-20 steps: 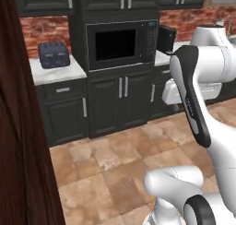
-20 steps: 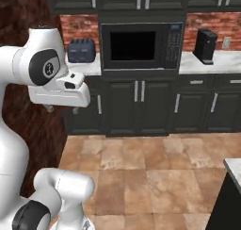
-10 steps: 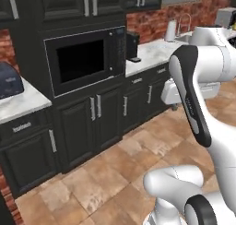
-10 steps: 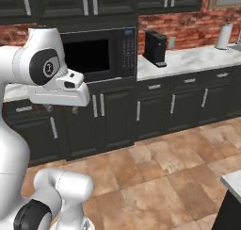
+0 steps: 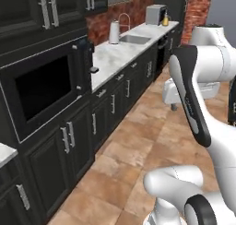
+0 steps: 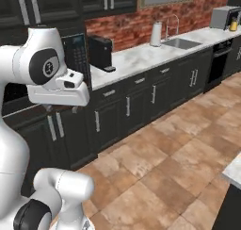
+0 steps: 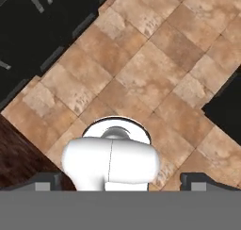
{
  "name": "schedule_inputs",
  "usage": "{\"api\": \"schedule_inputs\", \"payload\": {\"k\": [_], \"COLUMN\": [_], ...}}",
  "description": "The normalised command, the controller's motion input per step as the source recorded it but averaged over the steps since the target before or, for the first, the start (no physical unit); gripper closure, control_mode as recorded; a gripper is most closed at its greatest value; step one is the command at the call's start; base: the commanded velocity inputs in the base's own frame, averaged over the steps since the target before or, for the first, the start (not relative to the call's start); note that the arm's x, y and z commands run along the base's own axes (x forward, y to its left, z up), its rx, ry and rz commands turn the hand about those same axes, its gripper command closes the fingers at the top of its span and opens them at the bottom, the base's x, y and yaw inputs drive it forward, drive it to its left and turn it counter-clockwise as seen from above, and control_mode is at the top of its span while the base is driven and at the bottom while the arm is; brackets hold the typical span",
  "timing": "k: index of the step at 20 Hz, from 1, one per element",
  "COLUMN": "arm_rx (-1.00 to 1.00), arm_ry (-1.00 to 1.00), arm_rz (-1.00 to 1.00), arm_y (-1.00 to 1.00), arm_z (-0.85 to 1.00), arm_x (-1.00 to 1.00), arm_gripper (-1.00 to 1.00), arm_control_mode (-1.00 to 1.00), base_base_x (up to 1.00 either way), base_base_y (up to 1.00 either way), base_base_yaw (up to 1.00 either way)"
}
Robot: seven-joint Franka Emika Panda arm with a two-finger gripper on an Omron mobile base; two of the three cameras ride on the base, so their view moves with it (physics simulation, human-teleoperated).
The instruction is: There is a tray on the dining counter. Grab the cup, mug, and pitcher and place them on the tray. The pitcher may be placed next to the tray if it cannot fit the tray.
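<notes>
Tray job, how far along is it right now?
Nothing looks done yet. The tool is open and empty, pointing down at the tiled floor. The base faces the wall counter with the sink and coffee machine. Reaching and loading the cup, mug and pitcher is all still left.
</notes>
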Motion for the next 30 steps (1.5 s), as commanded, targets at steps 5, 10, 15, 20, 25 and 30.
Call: {"api": "schedule_inputs", "payload": {"k": [5,10,15,20,25,30], "arm_rx": [0.0,0.0,0.0,0.0,0.0,0.0], "arm_ry": [0.0,0.0,0.0,0.0,0.0,0.0], "arm_rz": [0.0,0.0,0.0,0.0,0.0,0.0], "arm_y": [0.0,0.0,0.0,0.0,0.0,0.0], "arm_z": [0.0,0.0,0.0,0.0,0.0,0.0], "arm_x": [0.0,0.0,0.0,0.0,0.0,0.0], "arm_gripper": [-1.0,-1.0,-1.0,-1.0,-1.0,-1.0], "arm_control_mode": [1.0,1.0,1.0,1.0,1.0,1.0], "base_base_x": [0.83,0.88,1.0,1.0,1.0,1.0], "base_base_y": [0.51,0.54,0.59,0.0,-0.11,0.26], "base_base_yaw": [-0.65,-0.62,-0.45,-0.17,-0.13,-0.29]}}
